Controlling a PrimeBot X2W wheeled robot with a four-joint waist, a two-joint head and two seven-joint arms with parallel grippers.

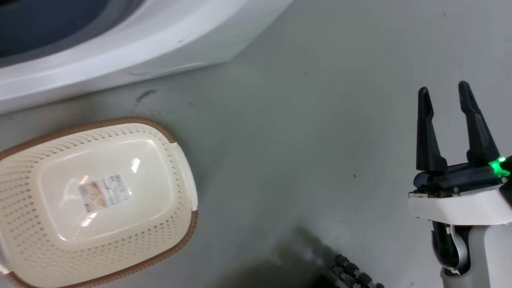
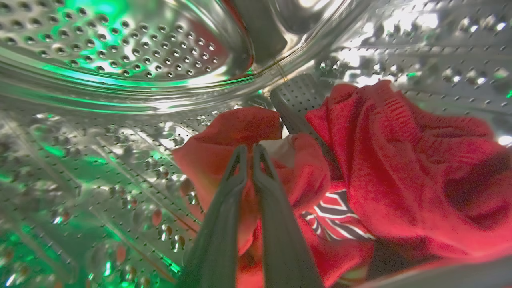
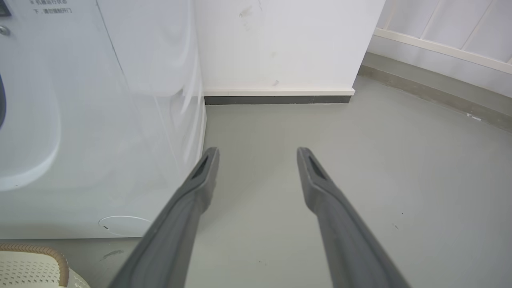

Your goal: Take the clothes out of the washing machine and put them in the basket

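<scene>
Head view: basket (image 1: 24, 176) empty on floor, well left of right gripper (image 1: 444, 90), fingers wide, idle. Left wrist view: left gripper (image 2: 250, 149) inside washing machine (image 2: 120, 52), fingers pinched narrow on a fold of clothes (image 2: 400, 168), evidently for extraction. Right wrist view: wide empty fingers parked clear, washing machine left of them.

Head looks down on the basket (image 1: 160, 240); left wrist close inside the drum (image 2: 120, 48); right wrist, low, shares that basket (image 3: 40, 250).

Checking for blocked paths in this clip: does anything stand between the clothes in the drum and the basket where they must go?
Nothing visible does. The left gripper is shut on the clothes inside the washing machine; the basket sits on the floor right by it, holding just a label.
</scene>
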